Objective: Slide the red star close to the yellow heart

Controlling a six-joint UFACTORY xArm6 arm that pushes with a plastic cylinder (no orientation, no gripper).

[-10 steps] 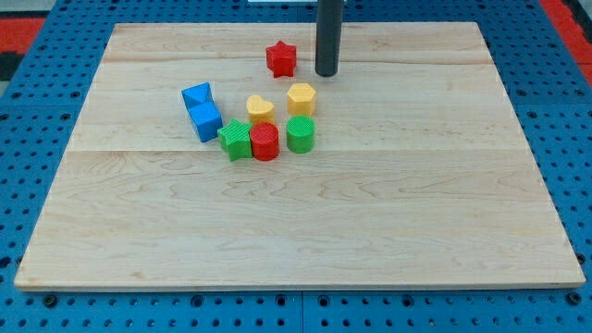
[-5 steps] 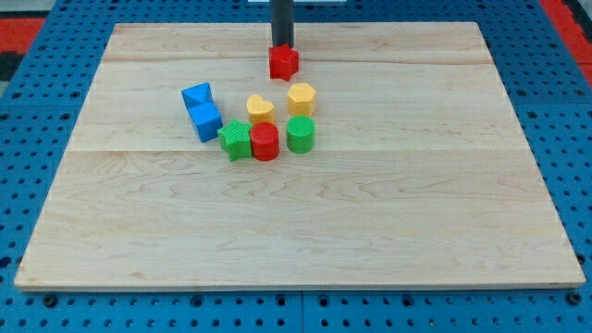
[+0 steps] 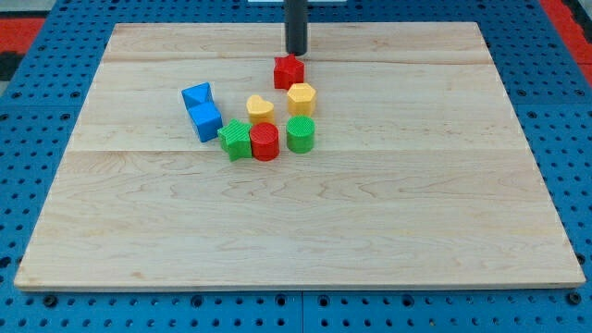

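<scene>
a pale wooden desk (image 3: 370,231) of joined planks fills most of the view. around it lies a blue pegboard (image 3: 573,139) dotted with small holes. red patches (image 3: 23,32) show at both top corners. the light is even.

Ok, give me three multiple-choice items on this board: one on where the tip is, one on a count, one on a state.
1. My tip sits where relative to the red star?
A. toward the view's top
B. toward the view's bottom
C. far at the view's left

2. How many blue blocks?
A. one
B. two
C. four

3. The red star and the yellow hexagon are
A. stacked
B. at opposite board edges
C. close neighbours

Answers: 1 A, the rod ends just above the star. 2 B, blue blocks pair up. 3 C, they sit nearly touching.
</scene>
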